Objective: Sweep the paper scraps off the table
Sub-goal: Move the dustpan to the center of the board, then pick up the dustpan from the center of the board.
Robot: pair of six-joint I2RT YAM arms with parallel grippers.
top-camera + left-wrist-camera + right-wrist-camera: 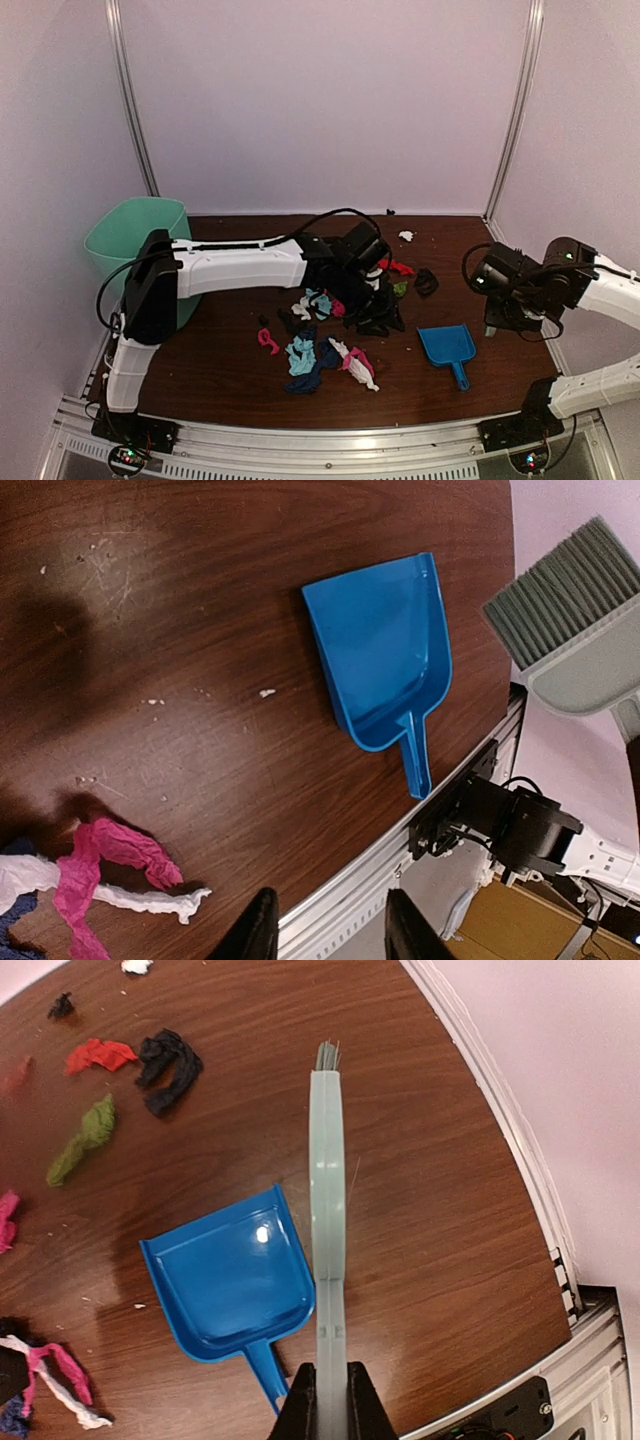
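right wrist: right claw clenched on brush; left claw partly open over mid-table.

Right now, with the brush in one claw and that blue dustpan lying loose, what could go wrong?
The dustpan lies free on the table, held by nothing, so sweeping paper scraps into it may just shove it away. The left gripper hangs open by those scraps, where the right gripper and its brush might bump that arm.
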